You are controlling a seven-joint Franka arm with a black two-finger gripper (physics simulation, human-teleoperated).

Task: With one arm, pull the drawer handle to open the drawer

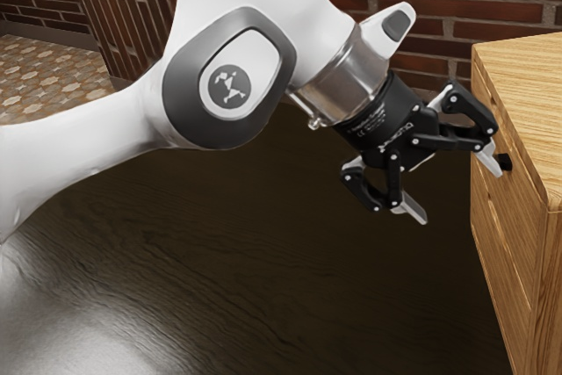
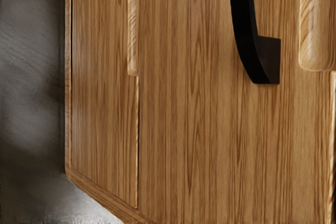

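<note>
A light wooden cabinet (image 1: 527, 85) stands at the exterior view's right edge. Its top drawer front (image 1: 500, 183) faces the arm and looks flush with the cabinet. The drawer carries a small black handle (image 1: 503, 162). My black gripper (image 1: 448, 183) is open just short of the drawer front. Its upper fingertip (image 1: 484, 159) lies close beside the handle, and I cannot tell whether they touch. The lower fingertip (image 1: 411, 210) hangs free, away from the wood. In the wrist view the curved black handle (image 2: 253, 35) stands out from the grained drawer front (image 2: 194, 129).
A brick wall (image 1: 457, 6) runs behind the cabinet. The dark wood surface (image 1: 246, 270) spreads below the arm toward the exterior view's left. Patterned flooring (image 1: 44, 76) lies at the far left. In the wrist view, the cabinet's edge (image 2: 68, 103) borders the dark surface (image 2: 29, 77).
</note>
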